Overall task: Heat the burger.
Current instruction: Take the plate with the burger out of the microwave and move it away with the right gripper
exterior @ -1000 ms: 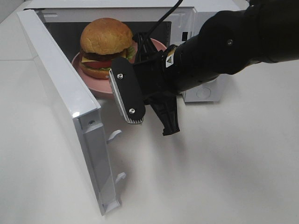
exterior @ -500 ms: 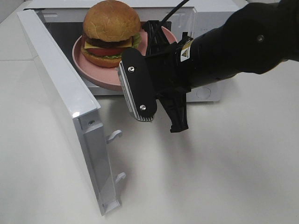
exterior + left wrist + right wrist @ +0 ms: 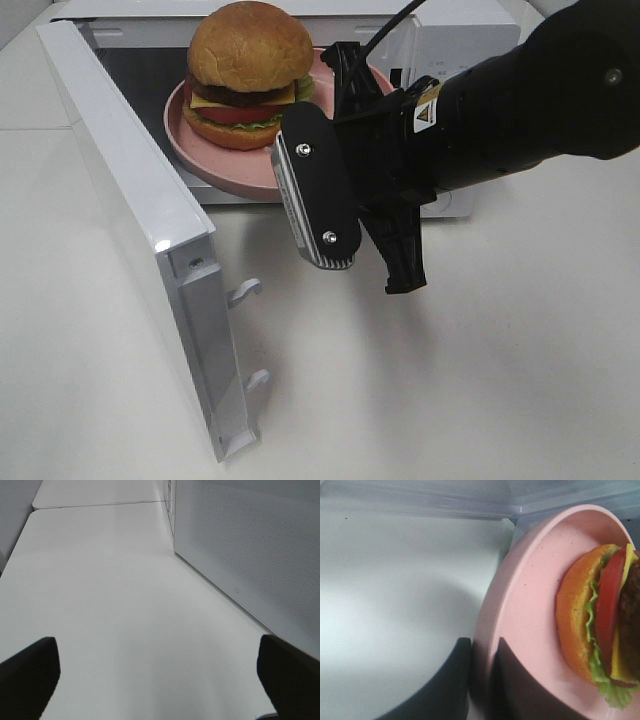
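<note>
One burger (image 3: 250, 75) sits on the pink plate (image 3: 215, 170), and we see the right claw (image 3: 480, 680) pinching the plate's rim at the mouth of the microwave (image 3: 440, 25), beside its open door (image 3: 140, 220). Our left claw (image 3: 160, 675) is spread wide over the tabletop (image 3: 110, 595).

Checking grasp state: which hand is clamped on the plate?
The right hand: its fingers pinch the rim of the pink plate carrying the burger. The left hand is open over bare table, touching nothing.
</note>
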